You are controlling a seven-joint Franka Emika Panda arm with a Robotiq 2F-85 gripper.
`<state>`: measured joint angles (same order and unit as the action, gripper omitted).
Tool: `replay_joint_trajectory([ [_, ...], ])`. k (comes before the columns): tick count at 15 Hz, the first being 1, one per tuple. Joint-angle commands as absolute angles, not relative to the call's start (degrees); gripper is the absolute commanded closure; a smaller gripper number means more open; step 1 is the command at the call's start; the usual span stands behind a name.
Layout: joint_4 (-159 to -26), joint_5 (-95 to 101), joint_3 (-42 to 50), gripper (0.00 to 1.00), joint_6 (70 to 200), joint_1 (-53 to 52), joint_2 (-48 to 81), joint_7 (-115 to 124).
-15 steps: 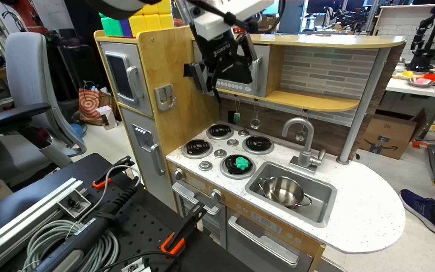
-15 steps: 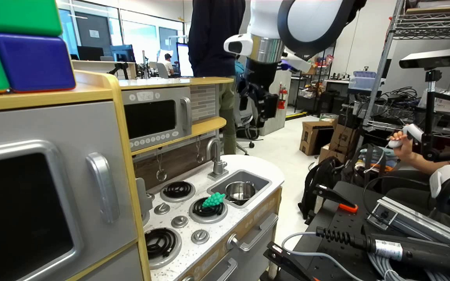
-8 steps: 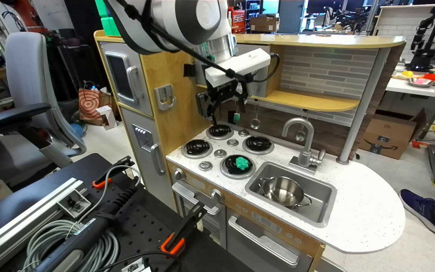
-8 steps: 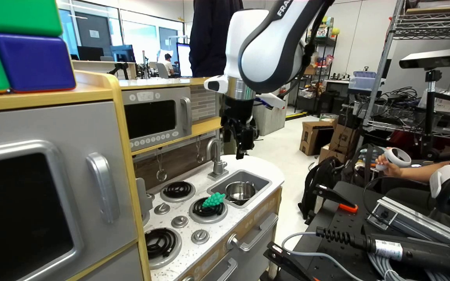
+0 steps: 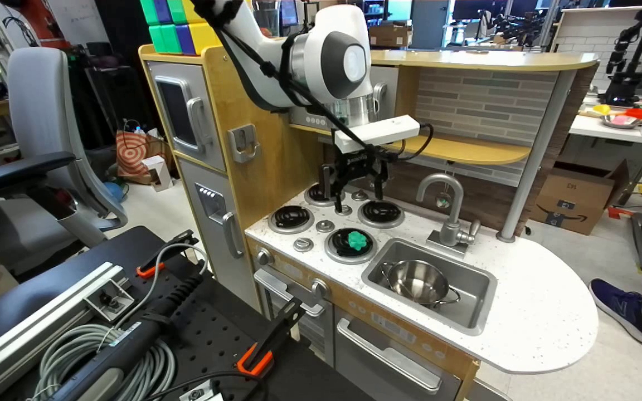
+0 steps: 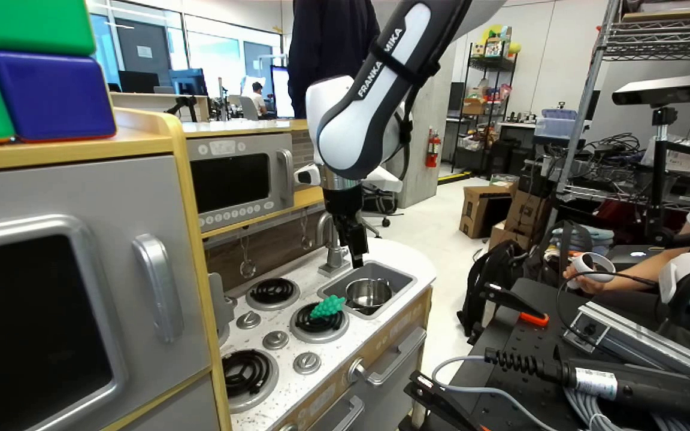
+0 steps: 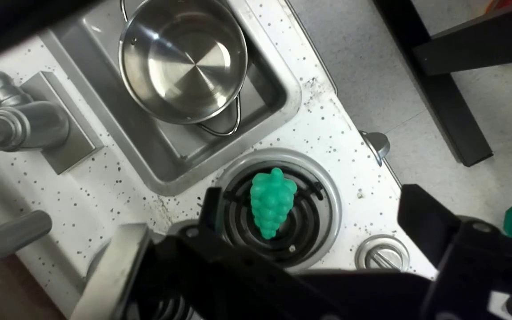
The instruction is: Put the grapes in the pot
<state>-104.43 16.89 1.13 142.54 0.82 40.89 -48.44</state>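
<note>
The green toy grapes (image 5: 357, 240) lie on the front burner nearest the sink, and show in both exterior views (image 6: 327, 306). In the wrist view the grapes (image 7: 274, 202) lie between the finger lines, closer to the left finger (image 7: 210, 206). The shiny silver pot (image 5: 418, 281) stands in the sink with its mouth up and looks empty in the wrist view (image 7: 185, 62). My gripper (image 5: 359, 204) is open and empty, above the stove and apart from the grapes. It points down in an exterior view (image 6: 357, 261). Its fingers spread wide in the wrist view (image 7: 313, 204).
The sink (image 5: 485, 303) is beside the burner, with a tall faucet (image 5: 452, 209) behind it. A wooden shelf (image 5: 466, 149) and a microwave (image 6: 234, 179) overhang the back. A tall cabinet (image 5: 265, 106) borders the stove. Stove knobs (image 5: 303, 244) stand between burners.
My gripper has come down from in front of the microwave to above the stove, and closer to the grapes. The grapes and the pot have not moved.
</note>
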Motion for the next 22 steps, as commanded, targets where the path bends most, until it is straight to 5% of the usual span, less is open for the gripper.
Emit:
replay_joint_trajectory([
  [1,-92.42,18.96,1.45,0.0,133.62,-1.08,49.05,-45.64],
  [8,-94.06,19.23,-0.09,0.0,134.36,0.16,48.7,-46.04],
  [14,-100.96,17.85,-1.95,0.0,163.83,4.59,51.22,-42.84],
  [22,-101.95,17.73,-9.34,0.0,169.44,11.58,55.88,-46.13],
])
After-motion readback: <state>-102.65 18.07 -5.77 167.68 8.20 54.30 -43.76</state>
